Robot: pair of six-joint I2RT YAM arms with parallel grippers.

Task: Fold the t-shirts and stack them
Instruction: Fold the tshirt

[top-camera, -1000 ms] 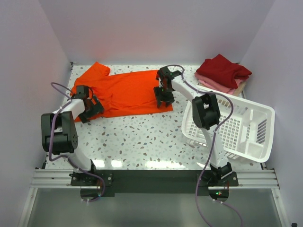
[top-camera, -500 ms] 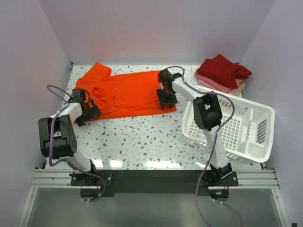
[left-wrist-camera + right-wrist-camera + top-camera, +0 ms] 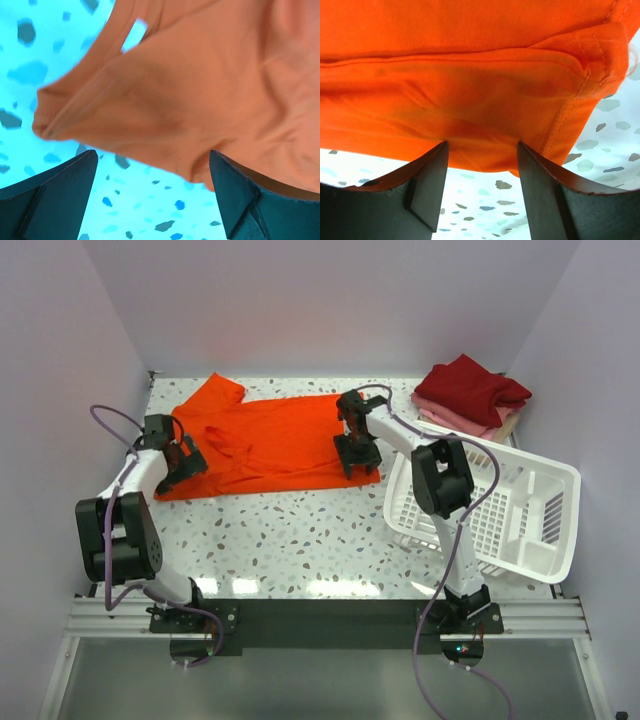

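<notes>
Orange-red t-shirt (image 3: 270,440) is lying spread on the surface (image 3: 300,530) between the tools, its stitched edge just ahead of the wide-open, empty left tool (image 3: 186,462), while the half-closed right tool (image 3: 358,456) is pressing on its bunched hem.

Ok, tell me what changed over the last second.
The right pincer slid right and slightly nearer, and the orange t-shirt shifted right with it. The left pincer, open, drew left, near the shirt's left edge. The folded stack and white basket stayed put.
</notes>
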